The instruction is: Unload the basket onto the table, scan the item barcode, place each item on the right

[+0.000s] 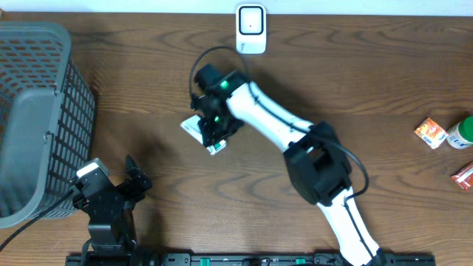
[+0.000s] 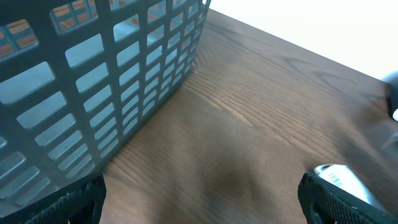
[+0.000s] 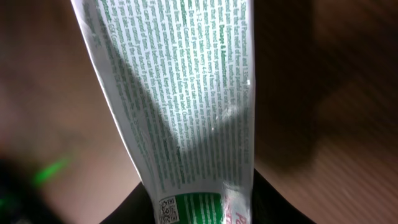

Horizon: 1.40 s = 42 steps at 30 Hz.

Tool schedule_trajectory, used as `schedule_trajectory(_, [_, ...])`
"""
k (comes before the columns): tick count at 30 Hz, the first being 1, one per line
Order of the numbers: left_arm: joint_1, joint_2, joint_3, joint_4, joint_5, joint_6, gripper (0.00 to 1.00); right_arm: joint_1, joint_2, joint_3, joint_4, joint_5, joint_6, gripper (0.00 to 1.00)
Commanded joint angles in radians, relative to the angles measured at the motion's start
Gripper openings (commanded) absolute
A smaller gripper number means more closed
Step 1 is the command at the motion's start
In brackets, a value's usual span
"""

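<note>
The item (image 1: 192,125) is a flat white packet with green print, held up off the wooden table left of centre. My right gripper (image 1: 213,131) is holding it. In the right wrist view the packet (image 3: 186,93) fills the frame and runs down between the dark fingers (image 3: 273,205). They press it from both sides, so the right gripper (image 3: 202,208) is shut on it. A small square code shows near the packet's lower edge. The white scanner (image 1: 251,28) stands at the table's far edge. My left gripper (image 1: 114,179) is open by the basket, its jaws wide with nothing between them (image 2: 202,202).
A grey mesh basket (image 1: 29,118) fills the left side and appears close by in the left wrist view (image 2: 93,81). At the far right lie an orange packet (image 1: 429,133), a green-and-white bottle (image 1: 460,133) and a red packet (image 1: 464,177).
</note>
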Motion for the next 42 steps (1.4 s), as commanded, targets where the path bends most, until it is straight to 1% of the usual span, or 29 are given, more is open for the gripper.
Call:
schedule_trajectory(1, [0.004, -0.002, -0.001, 0.001, -0.003, -0.002, 0.99, -0.061, 0.01, 0.074, -0.076, -0.203, -0.128, 0.33])
schedule_trajectory(5, [0.004, -0.002, -0.001, 0.001, -0.003, -0.002, 0.99, -0.14, 0.01, 0.13, -0.227, -0.337, -0.26, 0.34])
schedule_trajectory(10, [0.004, -0.002, -0.001, 0.0, -0.003, -0.002, 0.99, -0.22, 0.01, 0.16, -0.381, -0.412, -0.404, 0.34])
schedule_trajectory(12, [0.004, -0.002, -0.001, 0.0, -0.003, -0.002, 0.99, -0.249, 0.01, 0.166, -0.44, -0.471, -0.491, 0.34])
schedule_trajectory(14, [0.004, -0.002, -0.001, 0.001, -0.003, -0.002, 0.98, -0.278, 0.01, 0.17, -0.517, -0.534, -0.615, 0.36])
schedule_trajectory(15, [0.004, -0.002, -0.001, 0.001, -0.003, -0.002, 0.99, -0.285, 0.01, 0.17, -0.54, -0.55, -0.649, 0.36])
schedule_trajectory(16, [0.004, -0.002, -0.001, 0.001, -0.003, -0.002, 0.98, -0.296, 0.01, 0.169, -0.551, -0.563, -0.669, 0.35])
schedule_trajectory(20, [0.004, -0.002, -0.001, 0.001, -0.003, -0.002, 0.99, -0.33, 0.01, 0.169, -0.551, -0.561, -0.671, 0.36])
schedule_trajectory(27, [0.004, -0.002, -0.001, 0.001, -0.003, -0.002, 0.99, -0.344, 0.01, 0.169, -0.55, -0.558, -0.695, 0.36])
schedule_trajectory(29, [0.004, -0.002, -0.001, 0.001, -0.003, -0.002, 0.99, -0.344, 0.01, 0.169, -0.542, -0.518, -0.681, 0.36])
schedule_trajectory(30, [0.004, -0.002, -0.001, 0.0, -0.003, -0.002, 0.99, -0.344, 0.01, 0.169, -0.528, -0.491, -0.657, 0.33])
schedule_trajectory(32, [0.004, -0.002, -0.001, 0.001, -0.003, -0.002, 0.99, -0.343, 0.01, 0.169, -0.462, -0.386, -0.526, 0.31])
schedule_trajectory(34, [0.004, -0.002, -0.001, 0.001, -0.003, -0.002, 0.98, -0.341, 0.01, 0.169, -0.358, -0.23, -0.344, 0.31])
schedule_trajectory(36, [0.004, -0.002, -0.001, 0.001, -0.003, -0.002, 0.99, -0.341, 0.01, 0.169, -0.286, -0.124, -0.261, 0.34])
schedule_trajectory(42, [0.004, -0.002, -0.001, 0.001, -0.003, -0.002, 0.99, -0.344, 0.01, 0.169, -0.104, 0.101, -0.126, 0.38])
